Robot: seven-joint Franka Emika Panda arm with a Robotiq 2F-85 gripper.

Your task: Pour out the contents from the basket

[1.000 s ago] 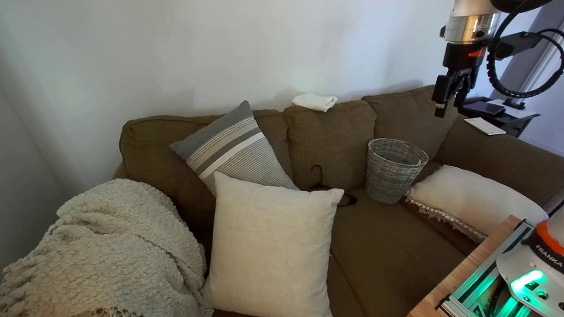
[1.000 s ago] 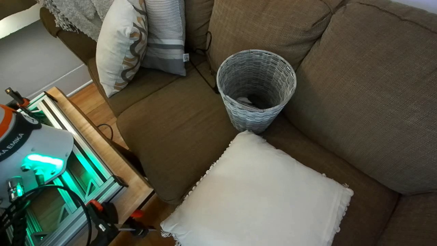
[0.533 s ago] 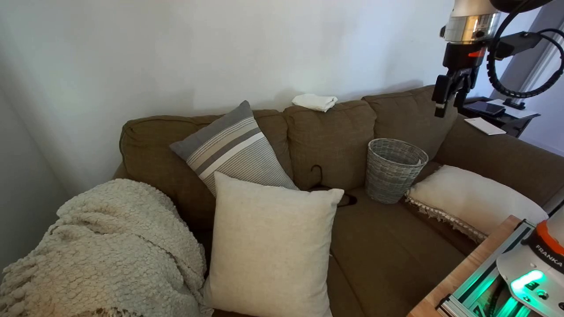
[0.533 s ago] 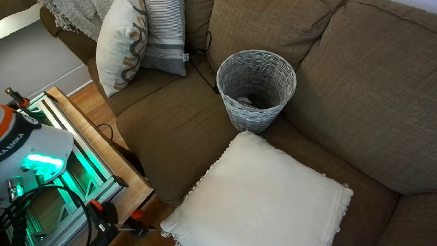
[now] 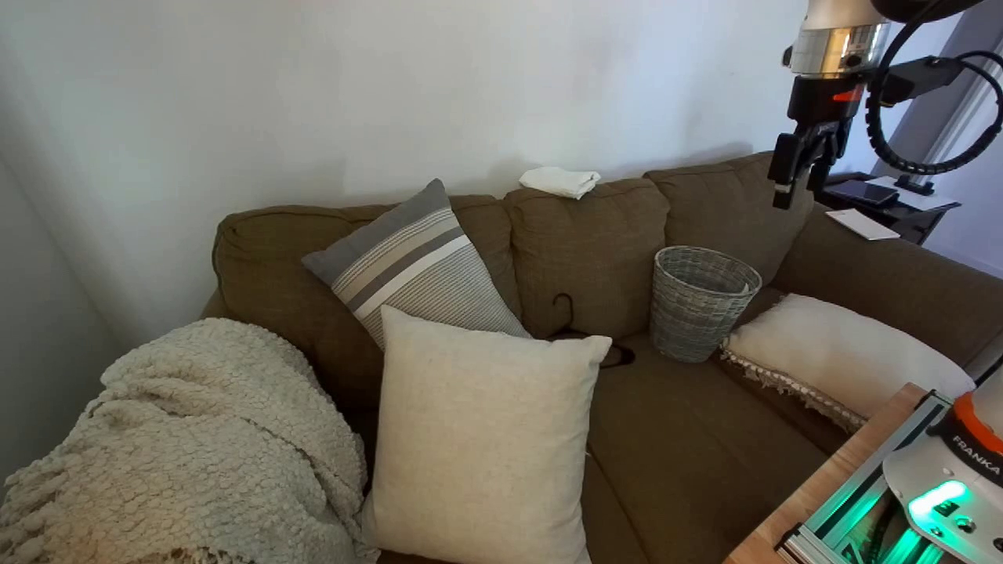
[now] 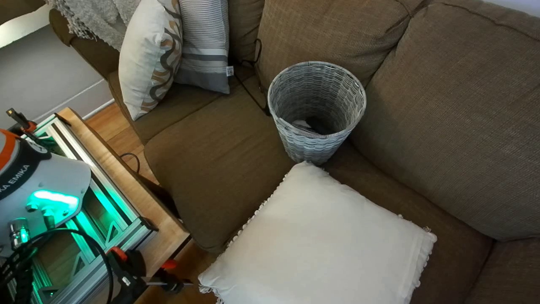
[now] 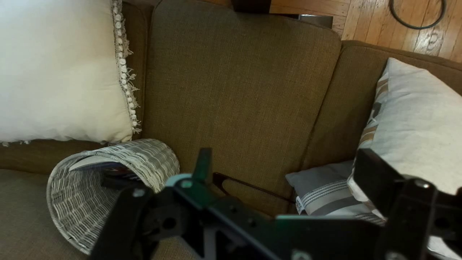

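Gripper hangs, fingers spread wide, above the brown sofa, where we see the grey woven basket upright, whitish and dark contents partly visible inside, just beside a white pillow with fringed edges.

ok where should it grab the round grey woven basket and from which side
Likely the rim of the round grey woven basket, from above, on the side facing the front of the brown fabric sofa: it stands mouth up, looks thin-walled, and the fringed white pillow crowds another side.
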